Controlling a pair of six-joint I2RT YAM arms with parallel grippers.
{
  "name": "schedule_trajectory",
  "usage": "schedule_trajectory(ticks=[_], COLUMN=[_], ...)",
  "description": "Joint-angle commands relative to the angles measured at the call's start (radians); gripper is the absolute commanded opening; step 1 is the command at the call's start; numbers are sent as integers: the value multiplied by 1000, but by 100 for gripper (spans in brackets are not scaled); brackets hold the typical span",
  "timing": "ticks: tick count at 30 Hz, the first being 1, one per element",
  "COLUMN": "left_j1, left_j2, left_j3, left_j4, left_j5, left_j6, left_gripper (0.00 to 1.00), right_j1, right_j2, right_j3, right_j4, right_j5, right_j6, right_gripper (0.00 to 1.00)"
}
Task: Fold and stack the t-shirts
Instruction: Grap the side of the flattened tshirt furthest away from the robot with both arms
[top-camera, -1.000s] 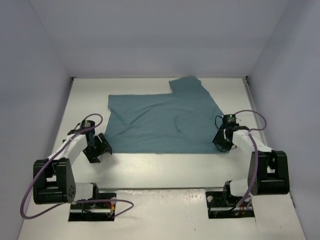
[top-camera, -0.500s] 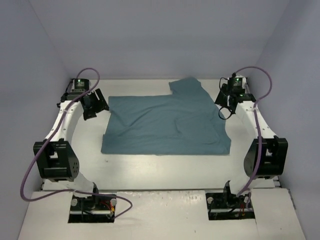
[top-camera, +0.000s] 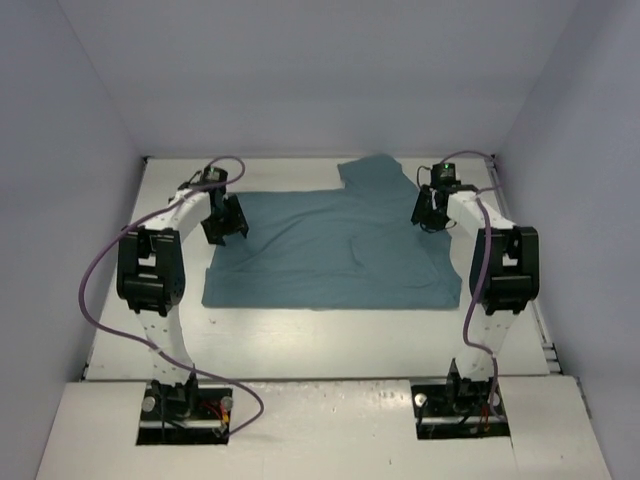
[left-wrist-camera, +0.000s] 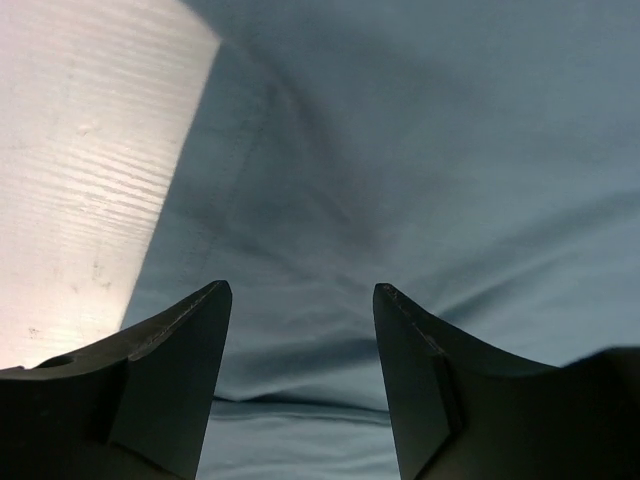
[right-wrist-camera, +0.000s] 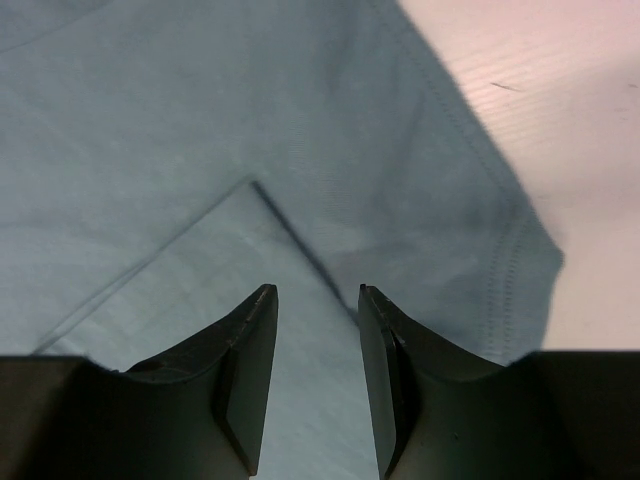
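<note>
Overhead view: plain teal short-sleeved t-shirt of soft cloth (top-camera: 335, 255) lies spread on the flat white table (top-camera: 300, 340), with one sleeve projecting at its far edge. The left gripper (top-camera: 225, 222) hangs over the t-shirt's far left corner. The right gripper (top-camera: 428, 210) hangs over its far right side, beside that sleeve. Unequal grasp depth on the two sides would likely skew the fold.

Left wrist view: the left gripper (left-wrist-camera: 300, 290) is released, jaws apart above cloth just inside the t-shirt's left edge. Closing this far inboard may gather a wrinkle rather than the edge.

Right wrist view: the right gripper (right-wrist-camera: 312, 290) is released, with a narrower gap, directly above an overlapped layer edge (right-wrist-camera: 290, 230). Pinching the upper layer alone could leave the lower layer behind.
</note>
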Motion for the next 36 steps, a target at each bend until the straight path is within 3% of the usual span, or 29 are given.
schedule_trajectory(ticks=[1, 10, 17, 23, 26, 31, 36], left_j1=[7, 8, 27, 36, 49, 99, 106], left_j2=[-32, -150, -225, -192, -118, 29, 158], left_j3=[-76, -361, -407, -91, 149, 371, 475], left_j4=[50, 120, 97, 18, -13, -16, -23], left_j5=[-49, -50, -78, -86, -73, 13, 22], left_j6=[-54, -127, -97, 53, 160, 270, 418], left_gripper=[55, 53, 53, 58, 61, 62, 63], right_j1=[40, 37, 37, 31, 3, -14, -37], right_j2=[-74, -103, -130, -70, 15, 137, 236], right_j3=[-29, -85, -122, 54, 179, 375, 483], right_j4=[56, 64, 64, 64, 63, 61, 62], right_j5=[26, 46, 85, 72, -30, -129, -188], right_j6=[12, 10, 2, -36, -86, -206, -276], right_gripper=[36, 36, 36, 35, 35, 35, 36])
